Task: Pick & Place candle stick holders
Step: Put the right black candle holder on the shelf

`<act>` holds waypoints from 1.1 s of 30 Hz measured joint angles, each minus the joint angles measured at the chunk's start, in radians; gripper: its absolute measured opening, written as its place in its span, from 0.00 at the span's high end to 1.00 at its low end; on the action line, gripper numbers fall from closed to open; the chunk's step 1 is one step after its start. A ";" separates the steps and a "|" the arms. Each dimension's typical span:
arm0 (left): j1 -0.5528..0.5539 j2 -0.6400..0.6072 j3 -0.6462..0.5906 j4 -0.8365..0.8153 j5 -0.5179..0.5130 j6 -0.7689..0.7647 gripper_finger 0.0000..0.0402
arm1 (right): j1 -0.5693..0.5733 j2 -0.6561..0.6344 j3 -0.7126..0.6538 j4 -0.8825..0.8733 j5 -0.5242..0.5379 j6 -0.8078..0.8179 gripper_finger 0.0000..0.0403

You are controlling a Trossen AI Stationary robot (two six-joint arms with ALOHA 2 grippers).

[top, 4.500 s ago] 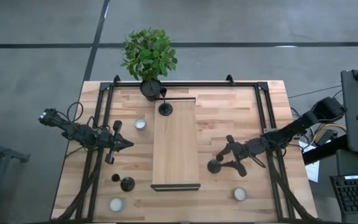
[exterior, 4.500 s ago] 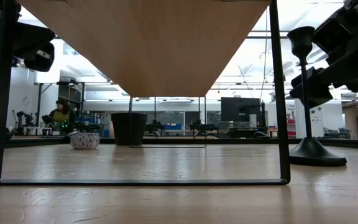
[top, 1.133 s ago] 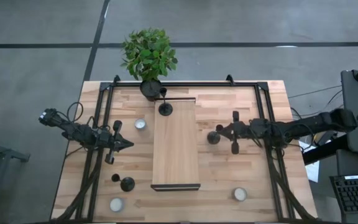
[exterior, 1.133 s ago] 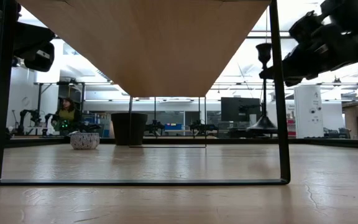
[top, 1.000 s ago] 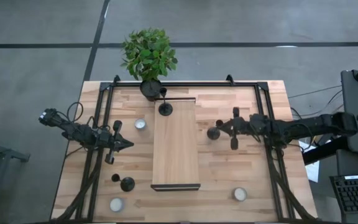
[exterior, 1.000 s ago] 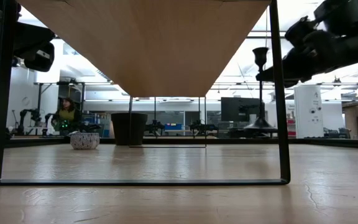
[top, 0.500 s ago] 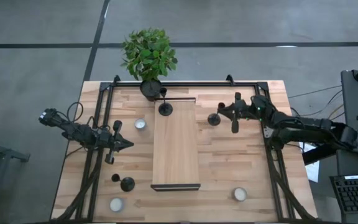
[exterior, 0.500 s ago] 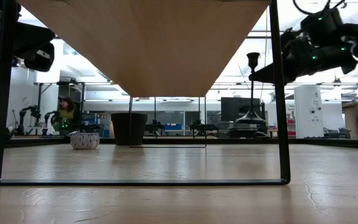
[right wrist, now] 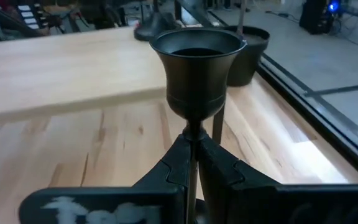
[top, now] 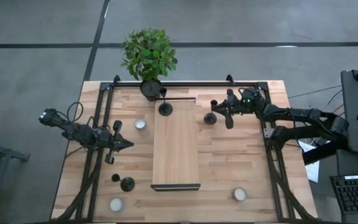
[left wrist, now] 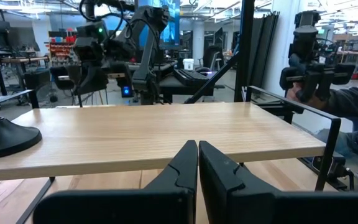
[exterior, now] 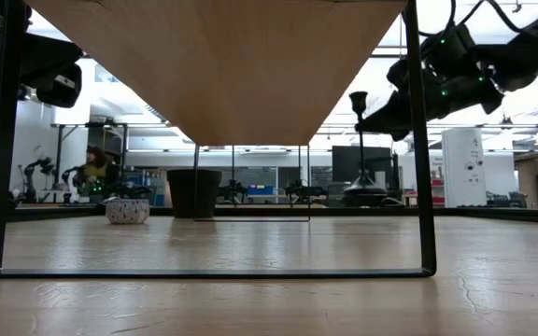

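beside the raised shelf: matte-black metal candle stick holder [top: 211, 117] is held upright above the table.
right gripper [top: 227, 114]: clenched on its stem.
left gripper [top: 120, 144]: pressed closed, idle.

High cam looks straight down on the whole light butcher-block wooden table [top: 241, 162]; low cam sits at tabletop level, peering under the raised pale wooden shelf board [exterior: 222, 65]. Wrist cams ride close behind each arm's fingers, and both catch that board too.

The candle stick holders [top: 211, 117] are matte black, like the plant pot [top: 150, 89]. The surface [top: 229, 168] is pale striped wood; the tealights [top: 240, 194] are white, the plant's leaves [top: 149, 53] green.
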State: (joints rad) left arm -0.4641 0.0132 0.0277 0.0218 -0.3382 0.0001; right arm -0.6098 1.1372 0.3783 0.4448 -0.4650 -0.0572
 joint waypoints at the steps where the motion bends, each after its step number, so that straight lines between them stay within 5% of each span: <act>1: 0.000 0.000 0.000 0.000 0.000 0.000 0.97 | 0.000 -0.002 0.006 0.000 -0.010 0.000 0.96; 33: 0.000 0.000 0.000 0.000 0.000 0.000 0.97 | 0.003 -0.067 0.367 -0.346 -0.086 -0.021 0.96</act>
State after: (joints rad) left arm -0.4642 0.0132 0.0277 0.0217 -0.3381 -0.0001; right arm -0.6064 1.0697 0.7455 0.0986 -0.5510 -0.0780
